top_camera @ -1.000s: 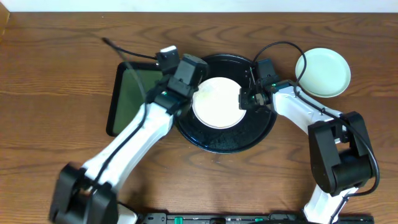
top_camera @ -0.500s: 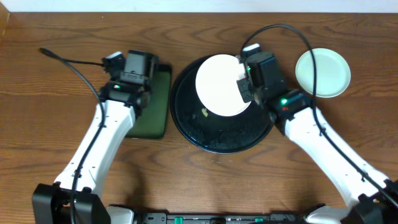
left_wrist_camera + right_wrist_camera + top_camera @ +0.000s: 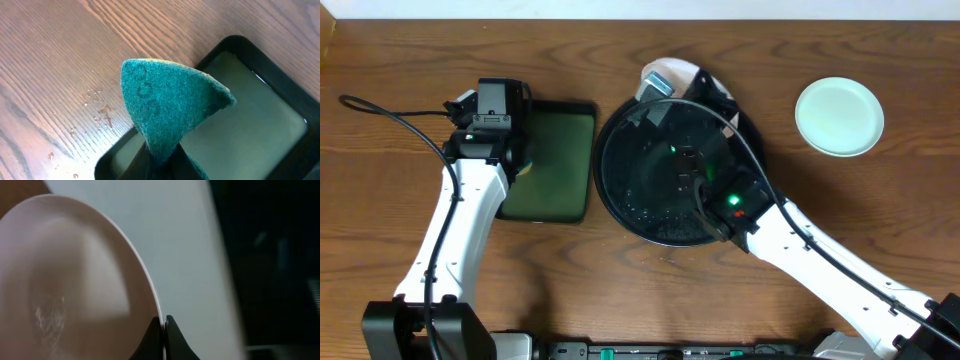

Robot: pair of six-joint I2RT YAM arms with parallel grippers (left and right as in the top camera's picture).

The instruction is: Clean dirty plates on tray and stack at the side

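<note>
Brown wood desk [image 3: 400, 60]: left gripper [image 3: 162, 162] clamped on a green scouring pad [image 3: 170, 105] over the green tray [image 3: 255, 115]. Right gripper [image 3: 164, 330] pinches the white plate [image 3: 75, 280] by its rim, above the far rim of the black tray [image 3: 640, 195]. Mint plate [image 3: 839, 116] lies on the desk, well right.

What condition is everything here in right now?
White plate: held by its rim in the right end effector.
Pale green plate: flat on the table, looks clean.
Sponge: folded, gripped by the left end effector.
Green tray: appears to hold liquid.
Black tray: speckled with droplets.
</note>
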